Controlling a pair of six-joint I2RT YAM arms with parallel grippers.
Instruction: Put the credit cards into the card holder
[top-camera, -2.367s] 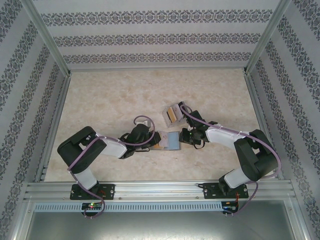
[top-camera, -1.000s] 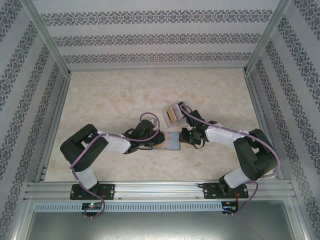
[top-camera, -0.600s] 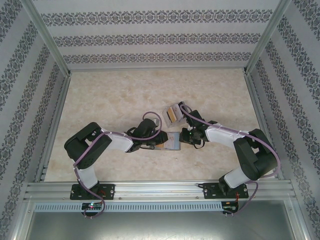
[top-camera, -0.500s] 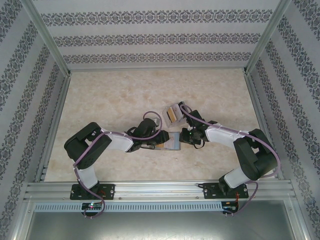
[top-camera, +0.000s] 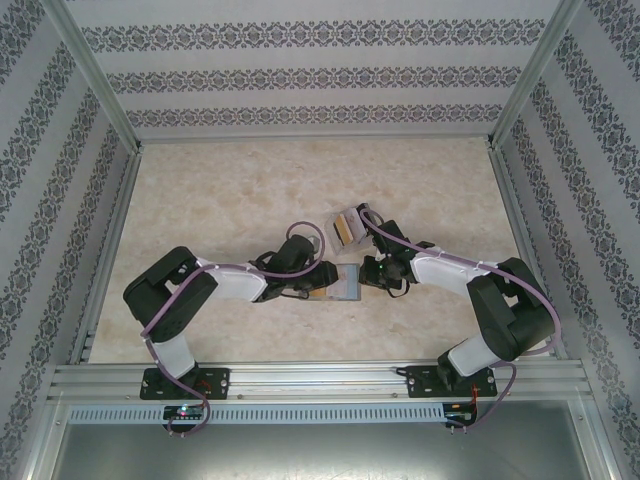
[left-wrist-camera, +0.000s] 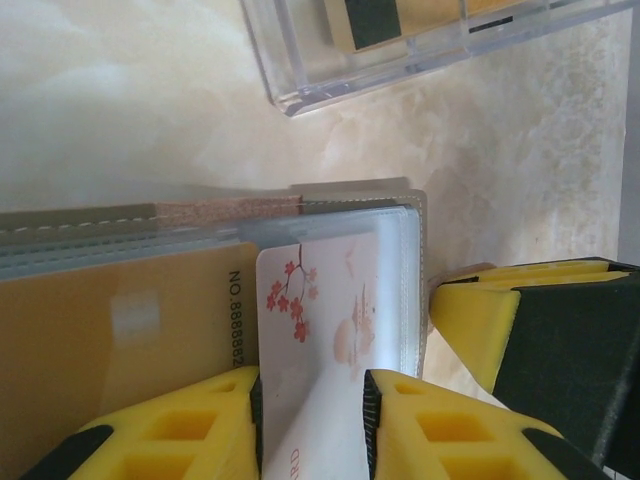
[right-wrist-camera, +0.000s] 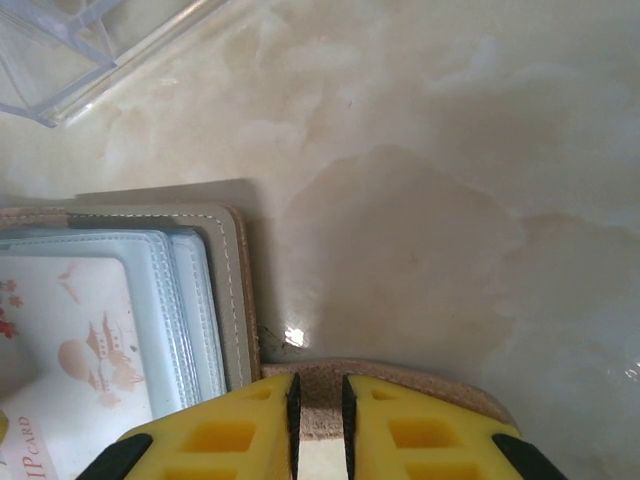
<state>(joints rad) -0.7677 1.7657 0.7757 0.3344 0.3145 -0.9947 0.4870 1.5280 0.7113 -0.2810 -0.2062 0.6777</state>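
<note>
We are seeing the left claw (left-wrist-camera: 312, 388) further right than two seconds back, now reaching over the card holder (top-camera: 346, 284). Its jaws are standing slightly parted, a white blossom-print card (left-wrist-camera: 322, 305) lying flat in the gap beside a gold card (left-wrist-camera: 120, 340). The grey-beige holder is lying open mid-counter (right-wrist-camera: 450, 200), near a clear box (left-wrist-camera: 400, 45). The right claw (right-wrist-camera: 319, 388) is parted over its brown strap.

Clear box (top-camera: 347, 225) behind card holder (top-camera: 343, 284)
</note>
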